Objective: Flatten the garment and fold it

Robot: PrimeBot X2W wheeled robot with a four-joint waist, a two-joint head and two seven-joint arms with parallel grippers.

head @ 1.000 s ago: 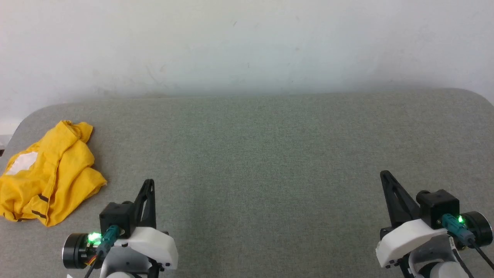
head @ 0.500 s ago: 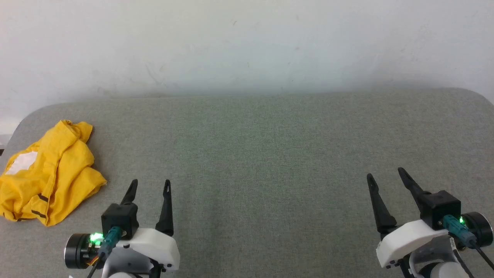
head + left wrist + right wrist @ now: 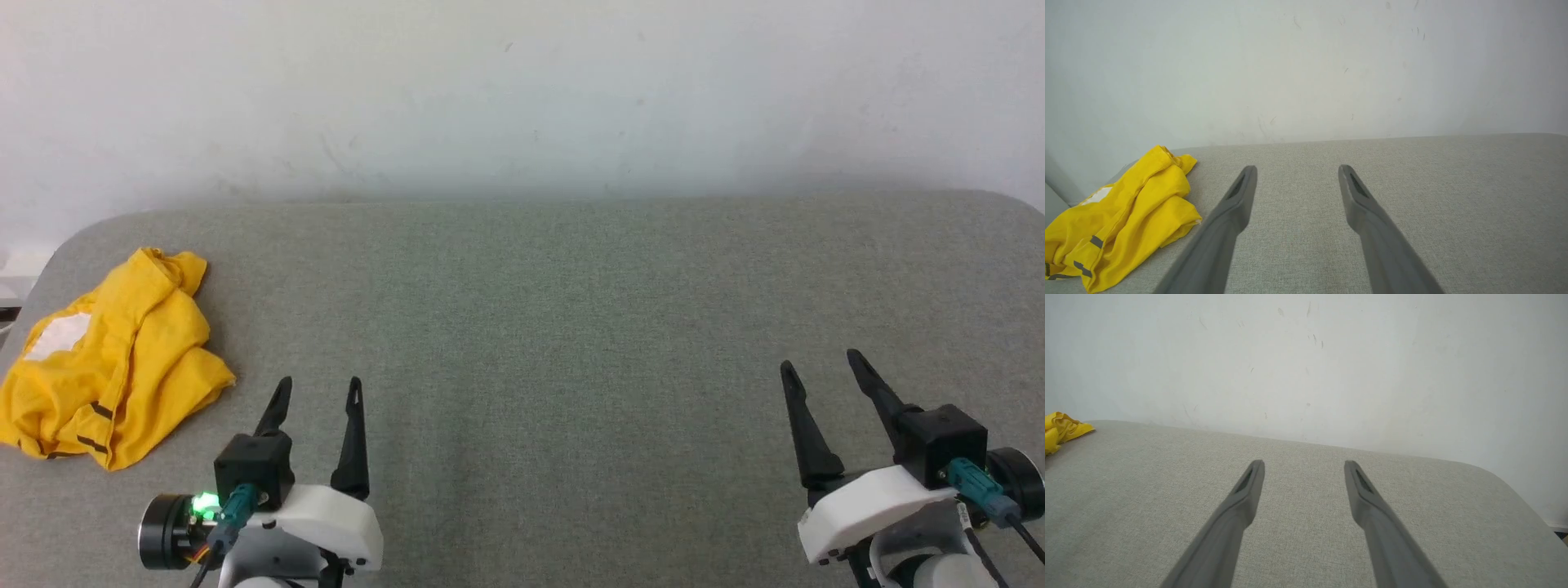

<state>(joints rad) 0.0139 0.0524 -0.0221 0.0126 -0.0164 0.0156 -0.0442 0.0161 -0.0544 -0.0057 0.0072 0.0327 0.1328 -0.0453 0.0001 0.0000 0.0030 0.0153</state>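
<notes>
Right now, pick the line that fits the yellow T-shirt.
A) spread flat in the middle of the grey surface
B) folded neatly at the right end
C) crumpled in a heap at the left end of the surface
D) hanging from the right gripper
C: the garment lies bunched at the left end of the grey surface, apart from the open left gripper; the right gripper is open and empty.

Garment [image 3: 122, 359]: bright yellow, w/ a white patch [image 3: 57, 336] and short stripe marks [image 3: 101, 410] that look black, poss. dark grey in the left wrist view. Table [image 3: 531, 327]: plain grey-green cloth, fine weave, no pattern. Wall [image 3: 522, 90]: off-white, faint dark scuffs. Left end effector [image 3: 318, 382] and right end effector [image 3: 819, 361]: black fingers [image 3: 353, 441], mid-grey in wrist views; white housings [image 3: 326, 523], teal plugs [image 3: 233, 506]. Green light [image 3: 206, 501] glows on left wrist.
</notes>
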